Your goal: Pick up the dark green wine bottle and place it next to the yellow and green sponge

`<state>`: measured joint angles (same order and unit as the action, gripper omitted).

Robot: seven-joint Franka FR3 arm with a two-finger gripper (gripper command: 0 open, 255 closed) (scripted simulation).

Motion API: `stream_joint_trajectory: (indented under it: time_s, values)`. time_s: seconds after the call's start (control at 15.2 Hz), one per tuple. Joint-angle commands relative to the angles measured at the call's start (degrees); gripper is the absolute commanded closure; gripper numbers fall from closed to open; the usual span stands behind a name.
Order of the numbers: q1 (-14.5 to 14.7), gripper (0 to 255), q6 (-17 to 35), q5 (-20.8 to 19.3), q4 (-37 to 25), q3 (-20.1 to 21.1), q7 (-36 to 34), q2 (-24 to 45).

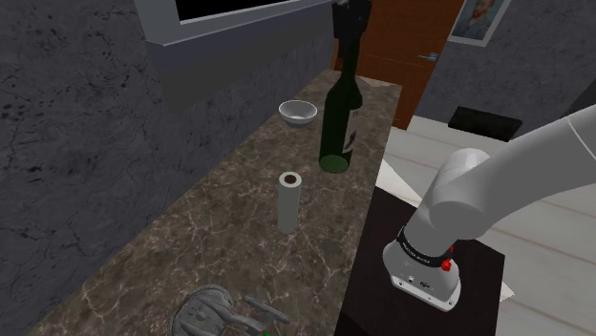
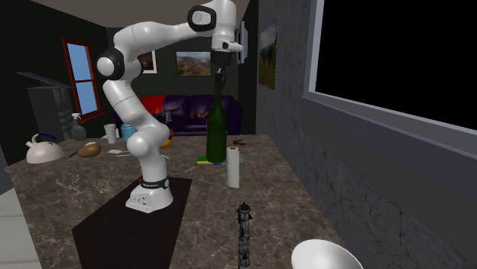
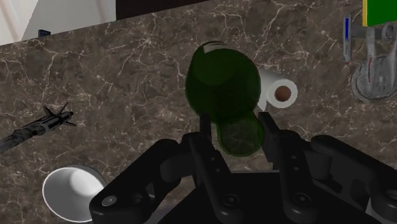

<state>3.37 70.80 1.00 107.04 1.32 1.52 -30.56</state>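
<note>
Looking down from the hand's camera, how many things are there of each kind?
wine bottle: 1
paper roll: 1
bowl: 1
sponge: 1
toy models: 2, a black spire and a grey starship
Total: 6

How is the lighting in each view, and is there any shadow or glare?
Shoulder view: dim and even, no clear shadow on the counter beneath the wine bottle. Second exterior view: also dim, a black area beyond the window. Wrist view: brightest, no glare on the bottle held in the tool.
</note>
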Motion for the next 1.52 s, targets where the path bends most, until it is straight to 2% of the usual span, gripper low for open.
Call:
stream_joint_trajectory:
  time_s: [0.0, 0.46, 0.86, 1.19, 1.45]
  values:
    - [0.5, 255, -2.6, 1.2, -1.9, 1.8, -2.5, -0.7]
    - [1.9, 255, -11.0, 5.6, -11.0, 7.7, -11.2, -0.5]
    - [2.6, 255, -18.2, 9.8, -22.0, 13.5, -20.2, 2.5]
    - [2.7, 255, -24.2, 13.2, -34.5, 19.6, -29.9, 7.7]
    - [3.1, 255, -29.6, 14.8, -48.4, 27.3, -40.8, 15.2]
